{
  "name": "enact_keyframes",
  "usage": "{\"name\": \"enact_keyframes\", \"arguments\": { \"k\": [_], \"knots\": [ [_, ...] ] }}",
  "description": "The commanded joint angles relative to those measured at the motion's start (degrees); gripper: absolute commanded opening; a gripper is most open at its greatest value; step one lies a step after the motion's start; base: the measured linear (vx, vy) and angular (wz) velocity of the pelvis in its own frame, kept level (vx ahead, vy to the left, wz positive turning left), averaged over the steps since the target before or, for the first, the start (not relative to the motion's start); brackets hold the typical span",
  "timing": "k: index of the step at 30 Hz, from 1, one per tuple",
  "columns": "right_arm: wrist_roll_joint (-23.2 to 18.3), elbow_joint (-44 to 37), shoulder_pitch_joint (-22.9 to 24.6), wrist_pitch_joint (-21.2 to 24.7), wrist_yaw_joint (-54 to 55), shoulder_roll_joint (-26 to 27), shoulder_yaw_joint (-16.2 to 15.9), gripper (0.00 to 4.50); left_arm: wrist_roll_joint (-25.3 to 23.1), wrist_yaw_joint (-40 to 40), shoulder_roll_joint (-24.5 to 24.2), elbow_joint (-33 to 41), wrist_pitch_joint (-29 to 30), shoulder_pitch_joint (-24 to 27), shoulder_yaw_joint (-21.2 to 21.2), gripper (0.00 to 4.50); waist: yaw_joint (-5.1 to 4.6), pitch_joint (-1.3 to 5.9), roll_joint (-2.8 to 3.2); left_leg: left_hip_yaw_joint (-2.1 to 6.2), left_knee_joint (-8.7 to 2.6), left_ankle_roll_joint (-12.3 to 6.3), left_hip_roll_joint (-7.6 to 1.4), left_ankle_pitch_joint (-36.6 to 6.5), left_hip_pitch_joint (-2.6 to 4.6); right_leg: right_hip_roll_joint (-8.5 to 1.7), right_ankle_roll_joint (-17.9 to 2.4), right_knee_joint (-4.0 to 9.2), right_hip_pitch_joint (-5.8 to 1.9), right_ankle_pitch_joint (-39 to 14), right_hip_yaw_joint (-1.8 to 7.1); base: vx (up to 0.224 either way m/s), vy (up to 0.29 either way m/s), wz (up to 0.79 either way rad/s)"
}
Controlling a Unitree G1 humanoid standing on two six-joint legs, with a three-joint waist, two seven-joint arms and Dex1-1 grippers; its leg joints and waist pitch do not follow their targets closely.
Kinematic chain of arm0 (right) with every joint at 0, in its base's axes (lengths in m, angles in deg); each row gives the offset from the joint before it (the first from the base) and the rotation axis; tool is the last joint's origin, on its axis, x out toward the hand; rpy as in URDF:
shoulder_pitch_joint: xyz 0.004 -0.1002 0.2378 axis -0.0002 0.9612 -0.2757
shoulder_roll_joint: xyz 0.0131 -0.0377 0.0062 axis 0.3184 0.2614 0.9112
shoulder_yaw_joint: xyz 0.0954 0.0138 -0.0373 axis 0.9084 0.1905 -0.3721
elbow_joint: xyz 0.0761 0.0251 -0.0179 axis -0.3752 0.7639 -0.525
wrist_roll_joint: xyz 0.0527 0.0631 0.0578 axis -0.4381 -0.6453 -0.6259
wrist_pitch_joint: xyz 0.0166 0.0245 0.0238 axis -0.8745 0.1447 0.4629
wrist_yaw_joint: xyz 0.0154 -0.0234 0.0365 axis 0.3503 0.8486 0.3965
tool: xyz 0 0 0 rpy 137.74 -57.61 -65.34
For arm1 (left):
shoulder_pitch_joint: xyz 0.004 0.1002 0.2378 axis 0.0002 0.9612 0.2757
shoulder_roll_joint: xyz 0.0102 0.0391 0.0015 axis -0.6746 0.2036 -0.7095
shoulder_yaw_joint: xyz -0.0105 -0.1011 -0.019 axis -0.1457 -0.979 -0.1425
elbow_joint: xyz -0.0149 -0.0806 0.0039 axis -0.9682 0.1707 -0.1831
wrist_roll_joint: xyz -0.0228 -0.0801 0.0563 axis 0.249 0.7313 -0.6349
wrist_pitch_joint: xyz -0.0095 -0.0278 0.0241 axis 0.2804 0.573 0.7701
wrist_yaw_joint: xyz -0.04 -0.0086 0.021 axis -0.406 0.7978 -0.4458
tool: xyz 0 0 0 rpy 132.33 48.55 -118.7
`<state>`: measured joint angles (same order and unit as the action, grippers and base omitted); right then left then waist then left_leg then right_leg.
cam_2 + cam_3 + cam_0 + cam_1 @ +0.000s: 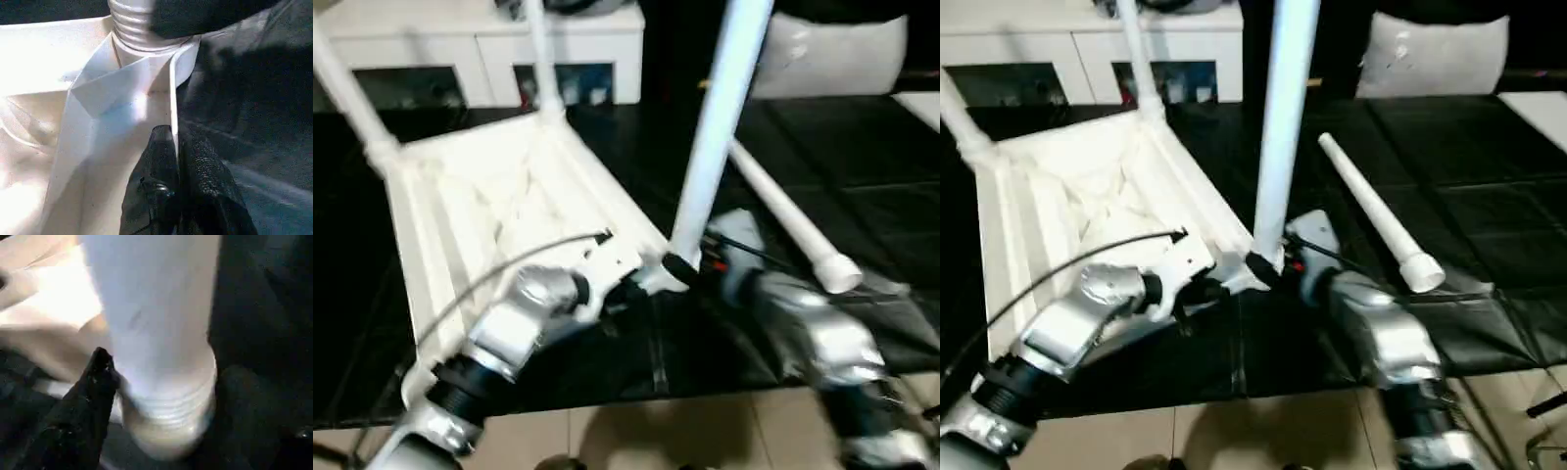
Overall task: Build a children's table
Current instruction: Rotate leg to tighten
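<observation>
Here the table top [499, 206] lies upside down on the black worktop [862, 176], three legs standing in it; the left claw [177, 161] pinches its rim. The right claw [105, 367] (second finger hidden) sits beside the near leg [720, 127]. A loose leg [1376, 220] lies alongside, cabinet [558, 49] and cushion [1435, 54] behind.

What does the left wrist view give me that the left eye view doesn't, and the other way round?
Left wrist view: close up, the left gripper is pinched shut on the thin rim of the table top, beside the corner socket, with the ribbed end of the near-corner leg entering it.
Left eye view: the far legs stand upright, a loose leg lies on the black mat, the right gripper is at the near-corner leg's base, and the cabinet and cushion are behind.
Both: table top, near-corner leg, left gripper.
</observation>
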<state>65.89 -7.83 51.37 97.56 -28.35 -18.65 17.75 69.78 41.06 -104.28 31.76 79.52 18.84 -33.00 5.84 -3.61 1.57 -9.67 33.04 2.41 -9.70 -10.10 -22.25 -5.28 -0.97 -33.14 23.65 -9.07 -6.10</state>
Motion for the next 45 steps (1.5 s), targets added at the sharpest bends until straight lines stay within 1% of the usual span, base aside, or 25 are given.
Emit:
{"name": "enact_keyframes", "arguments": {
  "k": [1,2,3,4,5,6,8,10,11,14,15,16,17,18,21,24,25,28,31,32,33,39,42,43,45],
  "knots": [
    [-1.29,-2.55,1.07,-2.92,-5.77,-2.98,1.83,3.97,0.01,-2.86,-1.78,-1.12,-3.77,-0.86,0.14,0.0,0.27,5.18,-0.12,0.95,-2.31,-5.95,-2.8,0.98,0.37,-3.96,-13.69,1.11,-4.12,8.01,3.41,0.0,0.0,0.0],
    [-2.09,-3.34,1.46,-3.21,-7.96,-4.17,2.25,3.97,0.34,-4.43,-2.44,-1.58,-5.03,-0.76,0.49,0.0,0.4,5.19,-0.36,0.83,-2.15,-6.83,-2.85,-0.1,0.33,-4.09,-13.88,1.13,-4.3,7.03,3.42,0.0,0.0,0.0],
    [-2.16,-3.4,1.49,-3.23,-8.13,-4.27,2.29,3.97,0.37,-4.55,-2.49,-1.62,-5.13,-0.75,0.52,0.0,0.53,5.09,-0.3,0.78,-2.19,-7.19,-2.84,-1.05,0.36,-4.1,-13.9,1.33,-4.26,5.46,3.37,0.0,0.0,0.0],
    [-2.65,-3.6,1.71,-3.5,-9.76,-5.26,2.46,4.11,0.62,-5.95,-3.03,-2.23,-7.34,-0.62,0.86,0.0,0.66,4.91,-0.2,0.7,-2.32,-6.99,-3.06,-3.02,0.55,-4.12,-13.75,1.62,-4.08,1.54,3.36,0.0,0.0,0.0],
    [-3.2,-3.72,2.02,-3.84,-12.81,-7.38,2.37,4.27,0.54,-7.94,-3.91,-3.76,-11.92,-0.47,1.56,0.0,0.7,4.6,-0.33,0.66,-2.45,-6.3,-3.13,-5.67,0.57,-4.11,-13.06,2.21,-4.02,-3.54,3.32,0.0,0.0,0.0],
    [-3.23,-3.73,2.04,-3.85,-12.97,-7.49,2.36,4.35,0.53,-8.04,-3.95,-3.84,-12.22,-0.46,1.6,0.0,0.8,4.32,-0.23,0.66,-2.67,-5.2,-3.27,-8.96,0.87,-4.15,-11.94,2.84,-3.9,-9.55,3.34,0.0,0.0,0.0],
    [-3.45,-3.76,2.37,-4.78,-16.52,-9.94,1.55,4.35,0.37,-10.1,-4.67,-5.44,-16.99,-0.28,2.33,0.0,1.0,4.14,-0.07,0.72,-3.0,-3.35,-3.55,-12.06,1.41,-4.09,-10.34,3.46,-3.51,-15.75,3.38,0.0,0.0,0.0],
    [-3.79,-3.14,2.12,-5.86,-19.02,-11.39,1.1,4.35,0.08,-12.46,-5.5,-7.0,-19.91,-0.32,3.44,0.0,1.18,4.04,0.01,0.82,-3.21,-2.14,-3.71,-14.31,1.72,-4.03,-9.37,3.79,-3.28,-18.86,3.37,0.0,0.0,0.0],
    [-4.38,-2.62,1.72,-6.69,-21.19,-12.07,0.9,4.35,0.14,-14.74,-6.14,-7.89,-21.31,-0.34,4.31,0.0,1.28,3.92,0.03,0.95,-3.41,-1.61,-3.78,-15.75,1.71,-4.05,-8.95,3.9,-3.25,-20.07,3.34,0.0,0.0,0.0],
    [-5.13,-2.57,1.45,-6.62,-24.68,-12.38,-0.3,4.35,1.64,-17.93,-6.34,-7.87,-22.15,-0.15,4.32,0.0,1.35,3.44,-0.1,1.02,-3.76,-0.2,-3.82,-20.72,2.46,-4.3,-8.14,4.46,-2.96,-25.5,3.47,0.0,0.0,0.0],
    [-4.74,-2.23,1.31,-6.85,-25.01,-12.23,-0.7,4.35,1.79,-18.44,-6.39,-7.92,-22.88,-0.19,4.39,0.0,1.46,3.5,-0.15,1.1,-3.79,-0.02,-3.84,-20.91,2.45,-4.4,-7.94,4.43,-3.07,-26.18,3.5,0.0,0.0,0.0],
    [-4.22,-1.46,1.0,-7.14,-25.0,-11.87,-1.18,4.35,1.9,-18.99,-6.39,-8.18,-23.8,-0.32,4.45,0.0,1.74,3.65,-0.15,1.12,-3.83,0.14,-3.9,-20.52,2.6,-4.46,-7.79,4.48,-2.98,-26.17,3.66,0.0,0.0,0.0],
    [-3.88,-0.78,0.77,-7.36,-24.96,-11.54,-1.55,4.35,2.0,-19.35,-6.35,-8.33,-24.27,-0.36,4.51,0.0,1.84,3.83,-0.55,1.05,-3.83,0.07,-3.94,-19.08,2.44,-4.48,-8.28,4.24,-3.07,-24.19,3.79,0.0,0.0,0.0],
    [-3.56,0.5,0.34,-7.59,-25.67,-10.92,-2.6,4.18,2.26,-20.25,-6.29,-8.56,-24.85,-0.49,4.67,0.0,2.04,3.96,-0.36,0.99,-3.75,-0.05,-3.92,-17.63,2.33,-4.41,-9.06,3.85,-3.04,-21.97,3.88,0.0,0.0,0.0],
    [-3.75,1.4,0.0,-7.54,-27.48,-10.37,-3.97,4.03,2.27,-20.67,-6.1,-9.55,-26.16,-0.81,4.69,0.0,2.17,4.21,-0.49,0.85,-3.5,-0.74,-3.81,-15.08,1.89,-4.44,-10.09,3.31,-3.39,-18.62,3.87,0.0,0.0,0.0],
    [-3.79,1.83,-0.3,-7.28,-28.13,-10.07,-4.49,3.69,2.04,-20.83,-5.95,-10.23,-26.61,-0.98,4.54,0.0,2.35,4.35,-0.5,0.77,-3.3,-1.58,-3.82,-12.64,1.64,-4.43,-10.65,2.93,-3.57,-16.06,3.85,0.0,0.0,0.0],
    [-3.78,1.99,-0.41,-7.13,-28.41,-10.03,-4.67,3.69,1.95,-20.93,-5.92,-10.43,-26.72,-1.02,4.47,0.0,2.35,4.34,-0.52,0.75,-3.27,-1.67,-3.78,-12.48,1.65,-4.38,-10.64,2.93,-3.54,-16.03,3.84,0.0,0.0,0.0],
    [-3.77,3.17,-0.96,-6.85,-28.84,-9.78,-4.97,3.35,1.73,-21.5,-6.08,-11.08,-27.12,-1.12,4.45,0.0,2.29,4.31,-0.42,0.73,-3.24,-1.65,-3.75,-13.02,1.72,-4.39,-10.5,3.08,-3.48,-17.36,3.78,0.0,0.0,0.0],
    [-4.36,3.78,-1.21,-6.45,-29.6,-9.51,-5.03,3.23,2.03,-21.86,-5.94,-11.25,-27.22,-0.96,4.09,0.0,2.31,4.28,-0.49,0.76,-3.29,-1.45,-3.78,-13.19,1.7,-4.43,-10.24,3.18,-3.56,-18.17,3.76,0.0,0.0,0.0],
    [-4.44,3.8,-1.18,-6.33,-29.8,-9.45,-4.98,2.96,2.16,-21.93,-5.86,-11.34,-27.19,-0.93,3.98,0.0,2.26,4.25,-0.47,0.81,-3.34,-1.37,-3.8,-13.36,1.65,-4.4,-10.09,3.17,-3.59,-18.48,3.74,0.0,0.0,0.0],
    [-4.47,3.8,-1.16,-6.25,-29.93,-9.4,-4.94,2.96,2.24,-21.96,-5.8,-11.41,-27.17,-0.91,3.91,0.0,2.25,4.26,-0.48,0.8,-3.34,-1.35,-3.82,-13.45,1.7,-4.37,-10.03,3.18,-3.55,-18.53,3.75,0.0,0.0,0.0],
    [-5.33,3.6,-0.48,-5.21,-30.66,-9.13,-4.72,2.64,2.84,-22.03,-5.46,-11.71,-26.61,-0.7,3.32,0.0,2.3,4.36,-0.49,0.76,-3.26,-1.49,-3.85,-12.7,1.74,-4.34,-10.75,2.91,-3.57,-16.73,3.79,0.0,0.0,0.0],
    [-5.85,2.72,0.75,-4.44,-30.39,-8.7,-4.75,2.6,3.21,-20.68,-4.96,-10.75,-23.12,-0.09,2.5,0.0,2.39,4.43,-0.39,0.66,-3.11,-1.72,-3.82,-12.05,1.71,-4.33,-11.25,2.8,-3.59,-15.63,3.79,0.0,0.0,0.0],
    [-6.12,2.11,1.41,-2.59,-28.63,-8.14,-4.45,2.6,3.12,-19.79,-4.75,-10.08,-21.71,0.34,2.32,0.0,2.45,4.41,-0.31,0.72,-3.13,-1.71,-3.83,-12.14,1.73,-4.37,-11.28,2.81,-3.6,-15.83,3.74,0.0,0.0,0.0],
    [-5.73,2.35,1.61,-1.27,-25.68,-6.99,-3.9,2.59,3.77,-18.83,-4.18,-8.57,-18.45,1.02,1.88,0.0,2.32,4.3,-0.34,0.82,-3.3,-1.5,-3.89,-12.66,1.64,-4.33,-11.26,2.86,-3.67,-16.5,3.7,0.0,0.0,0.0]
  ]
}}
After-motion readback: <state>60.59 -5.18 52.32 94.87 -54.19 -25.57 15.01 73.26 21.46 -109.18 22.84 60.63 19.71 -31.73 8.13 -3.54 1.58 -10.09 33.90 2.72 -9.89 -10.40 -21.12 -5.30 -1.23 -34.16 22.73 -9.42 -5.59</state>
